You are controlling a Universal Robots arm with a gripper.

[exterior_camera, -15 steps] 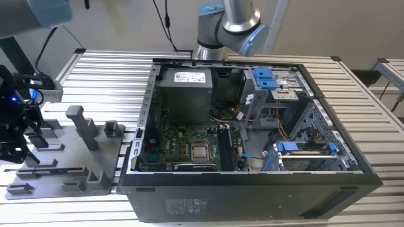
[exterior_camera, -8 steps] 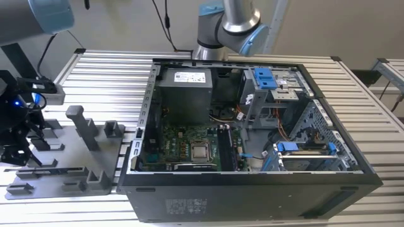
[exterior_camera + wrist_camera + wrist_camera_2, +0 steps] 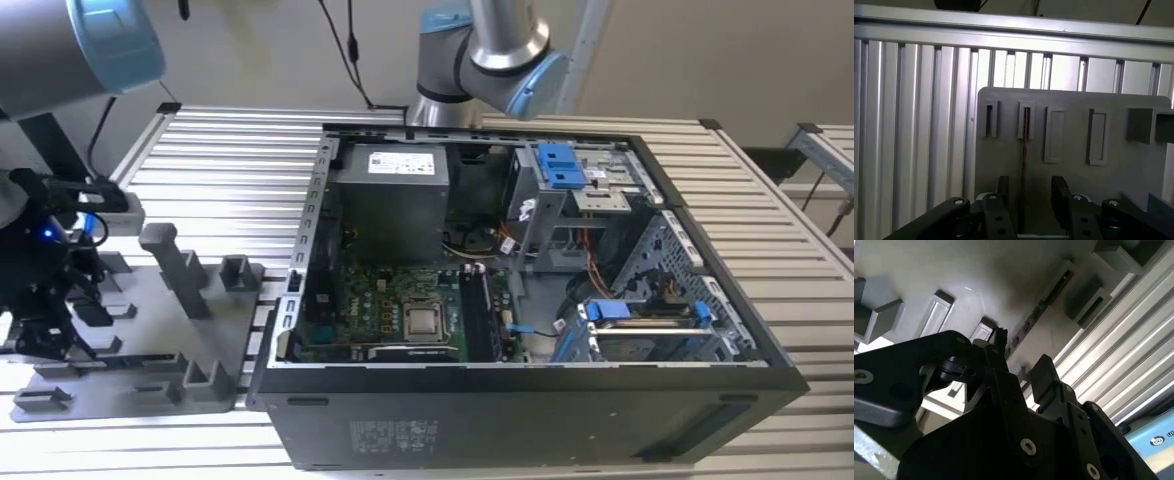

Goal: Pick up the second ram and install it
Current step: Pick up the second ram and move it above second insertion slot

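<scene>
**A:** Claw (image 3: 1031, 199) first: what state is it in?

**B:** Spread apart, pinching nothing. In the first wrist view its two black fingers (image 3: 1003, 192) stand on either side of the second ram (image 3: 1024, 150), a long, thin, dark memory stick. The stick stands on edge in a slot of the grey plastic holder plate (image 3: 1069, 100). A gap shows on both sides, but the stick runs closer to one finger than to the other.

**A:** And the wider scene?

**B:** In the exterior view the plate lies on the ribbed aluminium counter (image 3: 214, 150) at about eight o'clock, the exterior view's left, with the claw low over it. The open black computer case (image 3: 534, 420) takes up the middle round to four o'clock, with its green motherboard (image 3: 360, 300) facing up.

**A:** So the pick isn't done?

**B:** Not yet, as I read it. The stick sits in its slot, ungripped.

**A:** What could go wrong from here?

**B:** Mainly an off-centre close. The nearer finger would meet the board first and push it sideways, so it could tilt in the slot or be clamped crooked. A crooked stick would likely miss the narrow socket inside the case. If the fingers go too deep, the tips may jam on the raised slot walls. If they grip too shallow, a thin, smooth board could slip. A hard squeeze on the chips is a risk too.
</scene>
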